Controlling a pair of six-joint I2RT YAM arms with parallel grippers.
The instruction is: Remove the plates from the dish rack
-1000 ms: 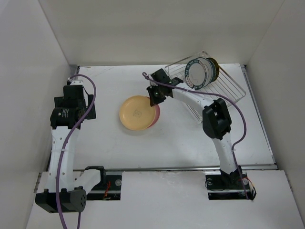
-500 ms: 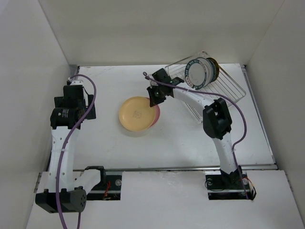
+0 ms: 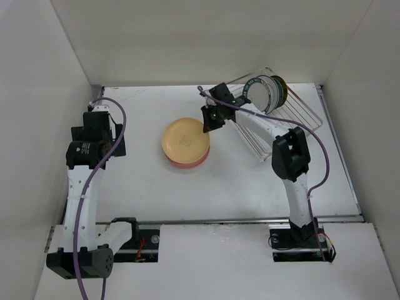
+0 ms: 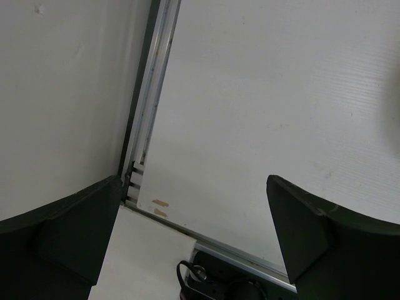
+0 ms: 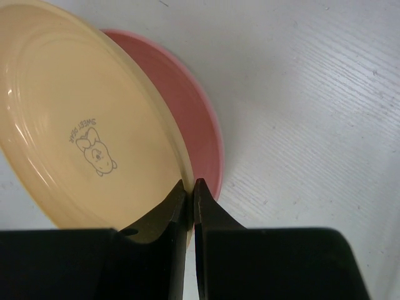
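Observation:
My right gripper (image 3: 210, 122) (image 5: 190, 182) is shut on the rim of the yellow-tan plate (image 3: 184, 140) (image 5: 87, 125), which carries a small cartoon print. It holds this plate tilted over the pink plate (image 3: 189, 164) (image 5: 200, 134), which lies flat on the table. The silver wire dish rack (image 3: 299, 111) stands at the back right. It holds the white plate with a teal rim (image 3: 261, 95) upright, and the dark plate (image 3: 282, 89) behind it. No separate cream plate shows. My left gripper (image 4: 194, 182) is open and empty over the table's left side.
White walls close in the table on three sides. A metal rail (image 4: 149, 112) runs along the left edge. A black cable and plug (image 4: 206, 284) lie below the front edge. My right arm (image 3: 284, 153) stretches across in front of the rack.
My right gripper has moved right and a little toward the back with the yellow-tan plate, which now lies more squarely over the pink plate. The left arm has not moved.

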